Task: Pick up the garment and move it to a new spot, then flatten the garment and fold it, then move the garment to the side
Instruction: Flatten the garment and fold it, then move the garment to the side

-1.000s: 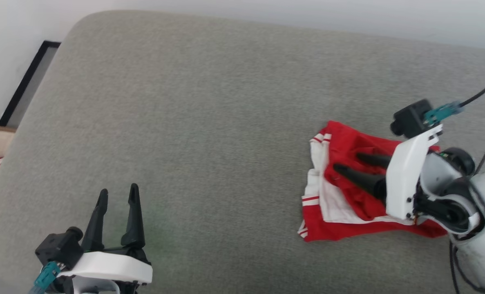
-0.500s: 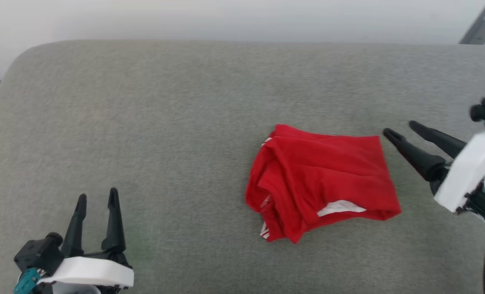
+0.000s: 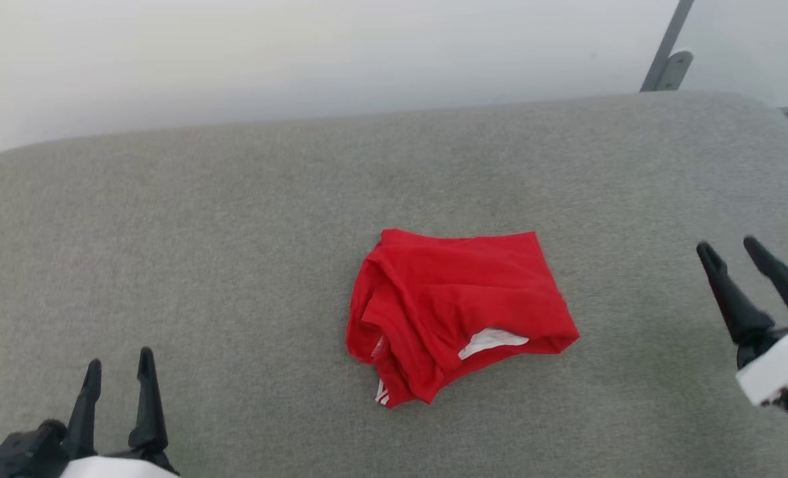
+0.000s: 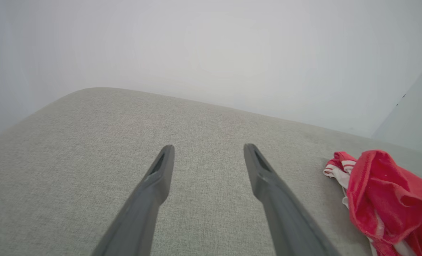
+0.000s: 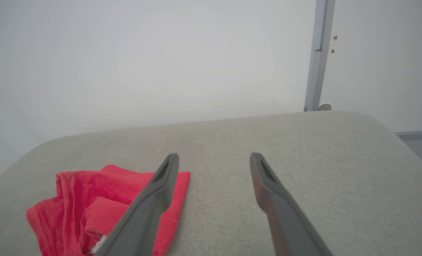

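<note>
The garment [image 3: 457, 309] is a bright-red cloth lying in a loose folded heap on the middle of the grey cushioned surface [image 3: 234, 232], with a bit of white panel and striped edge showing at its near side. It also lies at the right edge of the left wrist view, garment [image 4: 385, 199], and at the lower left of the right wrist view, garment [image 5: 90, 206]. My left gripper [image 3: 118, 364] stands open at the lower left, well clear of the cloth. My right gripper [image 3: 727, 247] stands open at the right, apart from the cloth, with nothing between its fingers.
A pale wall runs behind the surface. A grey metal post [image 3: 666, 53] stands at the back right, post [image 5: 317, 57]. The surface's rounded right corner [image 3: 765, 113] drops off to a darker floor strip.
The head camera has swung, shifting the whole picture. My right gripper has let go of the garment and drawn back to the right; the cloth now lies folded over, mostly red side up.
</note>
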Robot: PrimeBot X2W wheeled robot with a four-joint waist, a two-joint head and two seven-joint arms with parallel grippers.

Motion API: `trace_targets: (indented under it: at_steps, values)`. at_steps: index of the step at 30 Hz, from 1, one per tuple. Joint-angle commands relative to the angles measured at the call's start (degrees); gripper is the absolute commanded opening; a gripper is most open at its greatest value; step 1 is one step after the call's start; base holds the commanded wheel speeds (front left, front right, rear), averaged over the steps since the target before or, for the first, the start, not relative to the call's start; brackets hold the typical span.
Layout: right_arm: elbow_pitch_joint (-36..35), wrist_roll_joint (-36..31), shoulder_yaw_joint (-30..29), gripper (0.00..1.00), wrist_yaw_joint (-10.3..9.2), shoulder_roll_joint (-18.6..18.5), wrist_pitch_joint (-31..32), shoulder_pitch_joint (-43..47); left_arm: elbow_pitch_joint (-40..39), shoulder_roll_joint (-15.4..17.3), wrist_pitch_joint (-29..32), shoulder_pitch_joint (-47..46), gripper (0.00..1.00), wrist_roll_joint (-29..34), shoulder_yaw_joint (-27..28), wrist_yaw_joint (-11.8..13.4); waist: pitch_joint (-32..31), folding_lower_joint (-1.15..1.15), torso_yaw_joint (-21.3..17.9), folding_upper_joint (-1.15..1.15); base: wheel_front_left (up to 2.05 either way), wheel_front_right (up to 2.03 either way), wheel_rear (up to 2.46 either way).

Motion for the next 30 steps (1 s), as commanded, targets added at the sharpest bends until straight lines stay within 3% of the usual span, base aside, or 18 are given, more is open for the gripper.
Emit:
trace_targets:
  at_steps: [1,15,30]
  values:
    - [1.46,-1.17,0.53,1.00,-0.01,-0.09,-3.30,1.65,-0.46,0.21,-0.26,1.41,1.00,0.42,0.61,-0.26,-1.44,0.00,-1.17,0.00,0.00,0.00,0.00]
    - [11.50,-5.36,5.47,1.00,-0.01,-0.78,-20.17,5.33,-1.07,0.66,-0.26,5.82,1.00,2.41,1.88,-1.02,-4.37,0.00,-0.83,0.00,0.00,0.00,0.00]
    - [12.72,-6.26,4.69,1.00,-0.01,2.51,-22.63,7.71,-0.89,0.34,-0.26,4.40,1.00,1.02,1.46,-1.08,-4.72,0.00,1.94,0.00,0.00,0.00,0.00]
